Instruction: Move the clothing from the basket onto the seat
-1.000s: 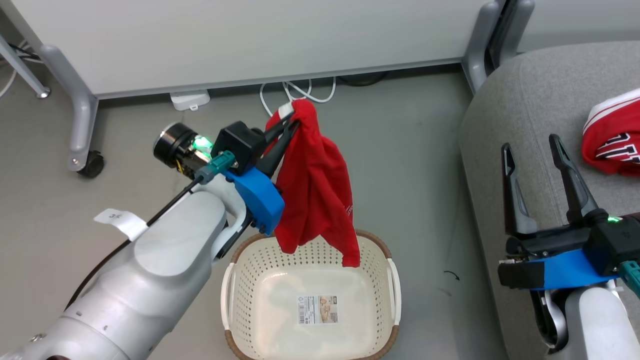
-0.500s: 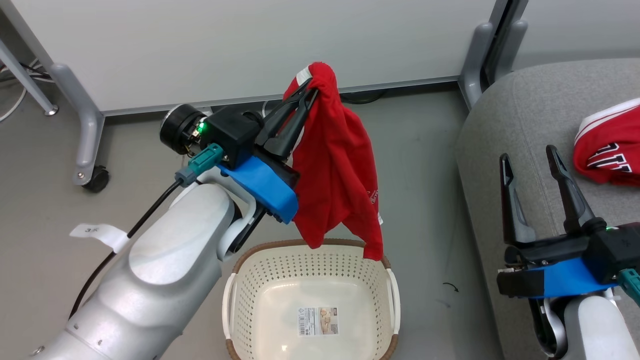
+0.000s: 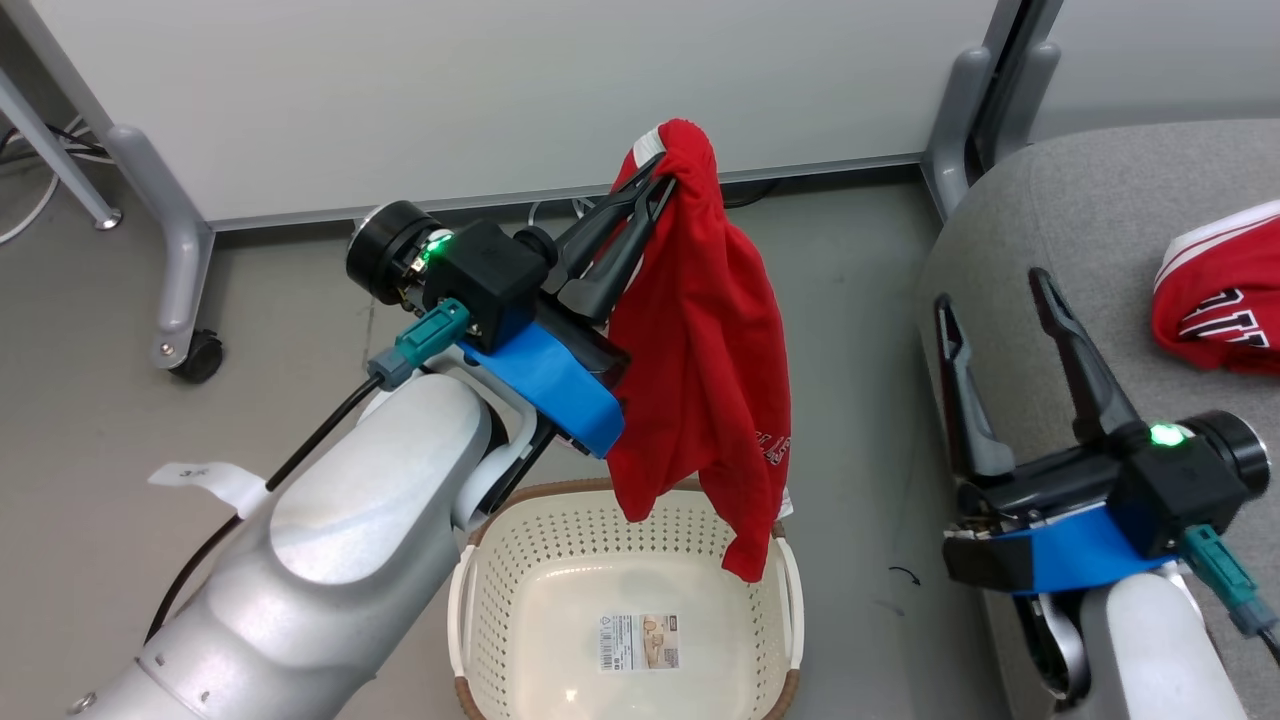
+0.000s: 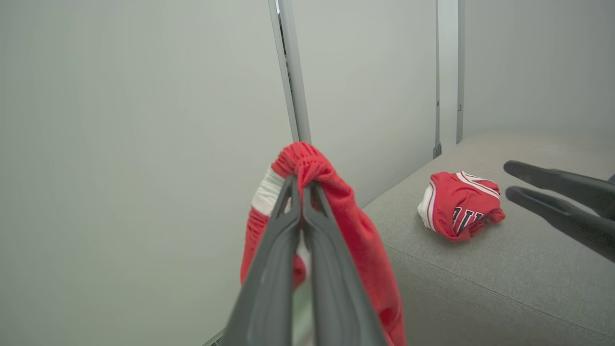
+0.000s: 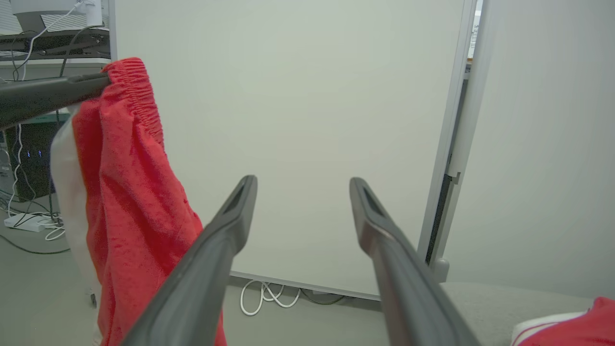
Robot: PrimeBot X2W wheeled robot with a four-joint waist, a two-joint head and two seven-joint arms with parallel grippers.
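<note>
Head view: at centre the left pincer (image 3: 668, 180) has its two dark fingers pressed together on the gathered waistband of the soft red elastic-waist shorts (image 3: 710, 350). These hang in a long fold, and their lowest corner overlaps the upper right rim of the cream-white perforated oval plastic basket (image 3: 500, 600) at bottom centre; I cannot tell whether they touch. A paper label (image 3: 640, 642) shows on the basket's bare bottom. At lower right the right pincer (image 3: 990, 290) is spread wide with nothing in it, over the edge of the large grey fabric seat (image 3: 1080, 200). The crumpled red jersey with white trim and black-and-white numbers (image 3: 1215, 300) lies on the seat at the right edge.

Left wrist view: the closed fingers rise from bottom centre and clamp the waistband mid-frame. The jersey rests on the seat right of centre, and the right pincer's fingers enter from the right edge, apart from it.

Right wrist view: the two fingers stand well apart against a pale wall panel (image 5: 298, 96). The shorts hang at left from dark fingers entering at the left edge
</note>
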